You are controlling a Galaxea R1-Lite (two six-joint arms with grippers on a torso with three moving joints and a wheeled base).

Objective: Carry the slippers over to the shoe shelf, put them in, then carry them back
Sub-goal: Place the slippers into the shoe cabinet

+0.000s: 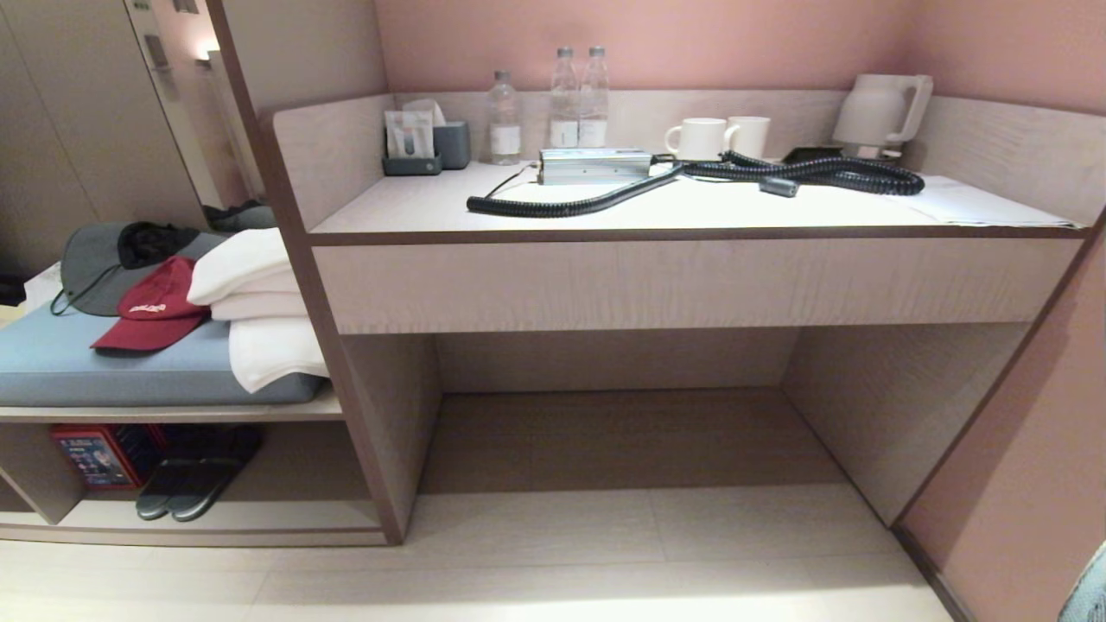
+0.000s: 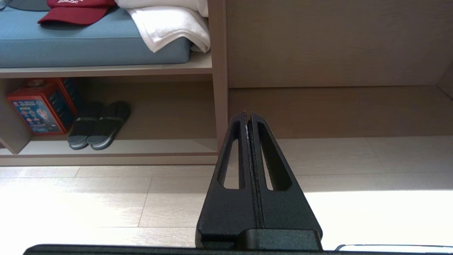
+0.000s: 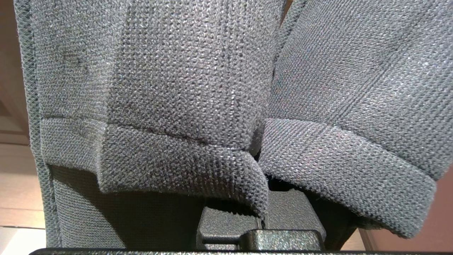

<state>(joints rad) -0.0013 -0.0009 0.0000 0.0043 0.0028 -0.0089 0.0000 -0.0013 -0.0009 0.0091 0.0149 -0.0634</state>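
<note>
1. The slippers [image 3: 226, 88] fill the right wrist view: two grey knit bands side by side, hems toward the camera, touching down the middle.
2. The right gripper's [image 3: 262, 221] jaws are clenched on the slippers; only its black base shows beneath the fabric, the tips buried between the two bands. Which way the toes point cannot be told (the bands hide the soles), though the long axis seems to run away from the wrist.
3. A sliver of grey-blue at the head view's near right corner may be the slippers; I cannot tell.
4. The left gripper [image 2: 248, 115] hangs above the floor [image 2: 106, 198], jaws pressed together on nothing, aimed at the upright panel between shelf and desk recess.
5. The shoe shelf [image 1: 259, 517] sits low on the left, under a blue cushion [image 1: 104, 363].
6. Inside it lies a darker pair [image 1: 186, 492], side by side, long axes running near to far, beside a red box [image 1: 99, 453].
7. The cushion carries a red cap [image 1: 151, 307] and folded white towels [image 1: 255, 302].
</note>
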